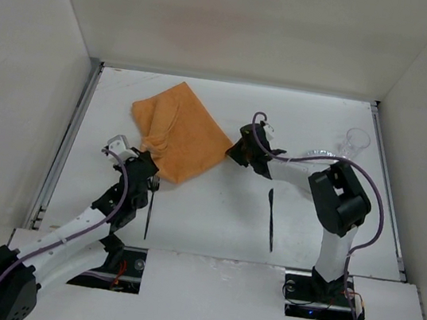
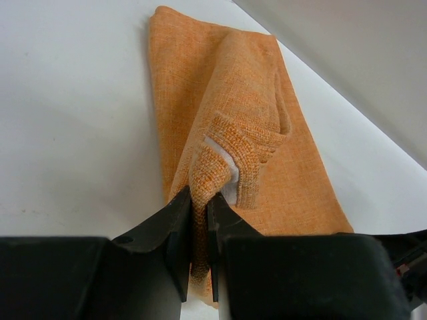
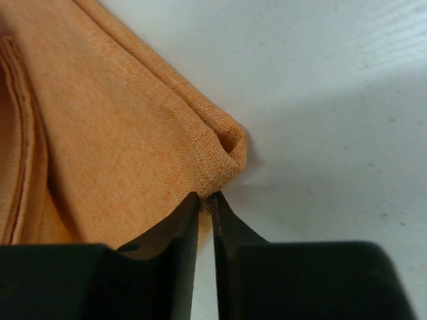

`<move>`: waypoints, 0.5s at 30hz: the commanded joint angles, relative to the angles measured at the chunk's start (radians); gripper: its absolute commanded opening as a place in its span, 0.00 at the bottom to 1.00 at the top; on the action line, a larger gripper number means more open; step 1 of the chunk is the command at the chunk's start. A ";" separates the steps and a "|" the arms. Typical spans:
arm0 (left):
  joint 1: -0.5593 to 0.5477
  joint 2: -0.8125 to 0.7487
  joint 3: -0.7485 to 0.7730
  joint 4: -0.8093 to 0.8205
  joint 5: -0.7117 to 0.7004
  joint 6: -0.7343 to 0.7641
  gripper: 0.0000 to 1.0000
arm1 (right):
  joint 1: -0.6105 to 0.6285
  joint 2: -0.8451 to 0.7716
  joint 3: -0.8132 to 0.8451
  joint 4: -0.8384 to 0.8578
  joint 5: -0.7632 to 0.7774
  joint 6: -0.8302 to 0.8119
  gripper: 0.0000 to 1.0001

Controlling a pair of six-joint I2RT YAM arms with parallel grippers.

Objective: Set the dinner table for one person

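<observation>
On the white dinner table [image 1: 211, 232] lies an orange cloth mat [image 1: 180, 127], partly folded and rumpled. My left gripper [image 1: 151, 165] is at the mat's near-left edge. In the left wrist view the left gripper [image 2: 200, 201] is shut on a raised fold of the mat [image 2: 227, 100]. My right gripper [image 1: 231, 153] is at the mat's right corner. In the right wrist view the right gripper [image 3: 206, 199] pinches the edge of the mat [image 3: 113, 147] just below that doubled corner.
A dark fork [image 1: 150, 208] lies on the table near the left arm, and a dark knife [image 1: 271, 217] lies near the right arm. A clear glass [image 1: 356, 141] stands at the back right beside a clear plate [image 1: 316, 154]. Metal rails [image 1: 67, 146] line the sides.
</observation>
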 commanded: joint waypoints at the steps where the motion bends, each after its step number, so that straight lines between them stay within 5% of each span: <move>1: 0.023 -0.027 0.019 -0.013 -0.020 -0.002 0.09 | -0.007 -0.043 -0.040 0.222 0.005 0.011 0.14; 7: 0.083 0.063 0.162 0.073 0.024 0.029 0.07 | -0.042 -0.238 -0.060 0.336 0.065 -0.102 0.10; 15: 0.101 0.154 0.421 0.177 0.054 0.112 0.06 | -0.041 -0.595 -0.051 0.205 0.190 -0.311 0.08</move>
